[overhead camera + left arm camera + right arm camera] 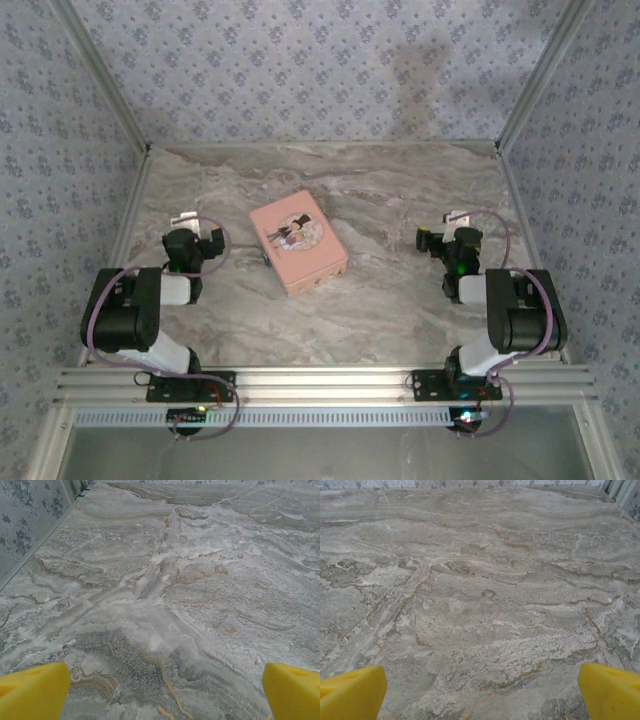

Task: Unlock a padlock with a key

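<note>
Nearest, the left tool (162,695) and right tool (480,692) hang spread wide and empty over the grey marbled tabletop (400,300), seemingly parked. Beyond, between them, the pink rectangular tin box (298,238) turns its tiny dark bluish-grey metal padlock (267,258) toward eight o'clock, probably within reach.

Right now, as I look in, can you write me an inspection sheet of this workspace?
Surface: marble-patterned table, no spills seen.
Job's things: pink tin lies mid-table between the arms; padlock is probably the dark speck at its near-left edge, too small to confirm.
Clutter: nothing seen.
Tools: left tool and right tool both open, empty, above bare table.
Cables: purple-grey cable loops along each arm.
Surroundings: floral-papered walls; aluminium rail at near edge.
</note>
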